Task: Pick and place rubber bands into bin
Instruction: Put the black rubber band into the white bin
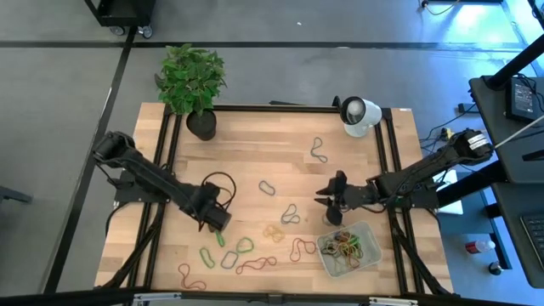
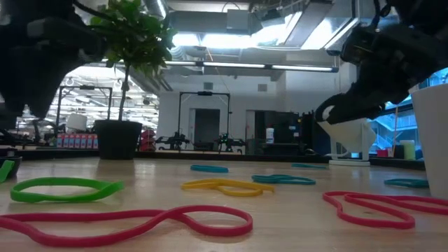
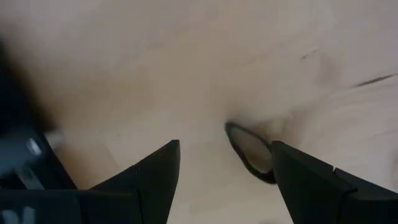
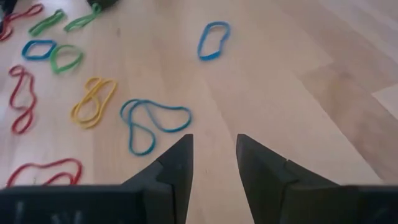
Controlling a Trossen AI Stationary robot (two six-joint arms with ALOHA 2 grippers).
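Both claws low over the counter (image 1: pixel 255 136), neither holding a band.

Nearest me, rubber bands (image 1: pixel 246 246) lie loose along the front edge, red and green ones, with the bin (image 1: pixel 371 255) at front right already carrying a tangle of them. My left claw (image 1: pixel 217 218) sits just behind the green bands, fingers (image 3: pixel 155 180) spread wide, a dark band (image 3: pixel 249 152) between them on the wood. My right claw (image 1: pixel 334 210) hangs just behind the bin, fingers (image 4: pixel 180 165) narrowly parted and empty, blue band (image 4: pixel 149 121) ahead. Farther back: more bands, potted plant (image 1: pixel 191 81), white round device (image 1: pixel 359 115).
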